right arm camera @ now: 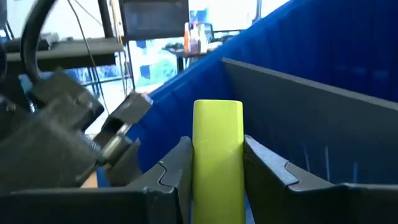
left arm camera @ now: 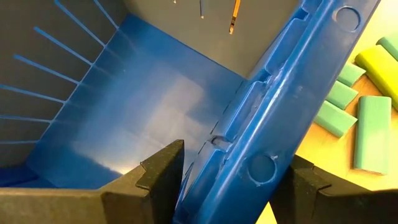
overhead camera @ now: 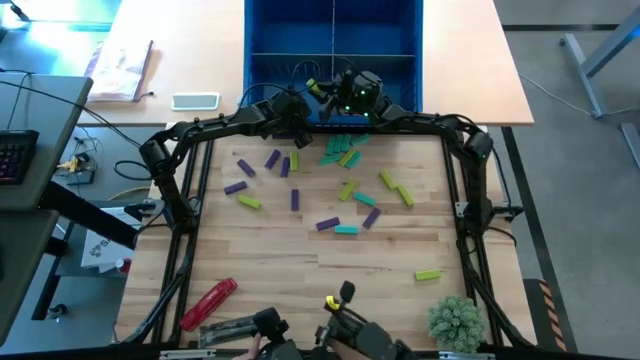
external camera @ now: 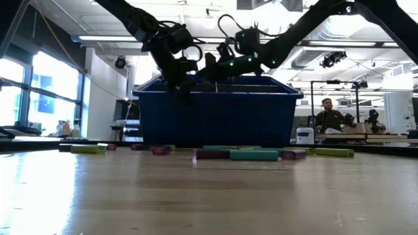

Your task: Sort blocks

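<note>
On the wooden table (overhead camera: 300,260), both grippers hover at the blue bin (overhead camera: 290,40): right gripper (right arm camera: 216,163) clamps a lime block (right arm camera: 217,149), left gripper (left arm camera: 227,177) spread (straddling its rim).

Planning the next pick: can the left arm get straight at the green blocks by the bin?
Probably yes. The left gripper is open and empty, straddling the blue bin's front wall, and the green blocks lie just outside that wall with nothing on them. It would need to lift off the wall first.

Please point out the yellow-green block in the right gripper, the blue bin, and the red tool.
yellow-green block (right arm camera: 217,149), right wrist view, front face.
blue bin (external camera: 219,117), low view, front wall.
red tool (overhead camera: 208,303), high view, body middle.
</note>
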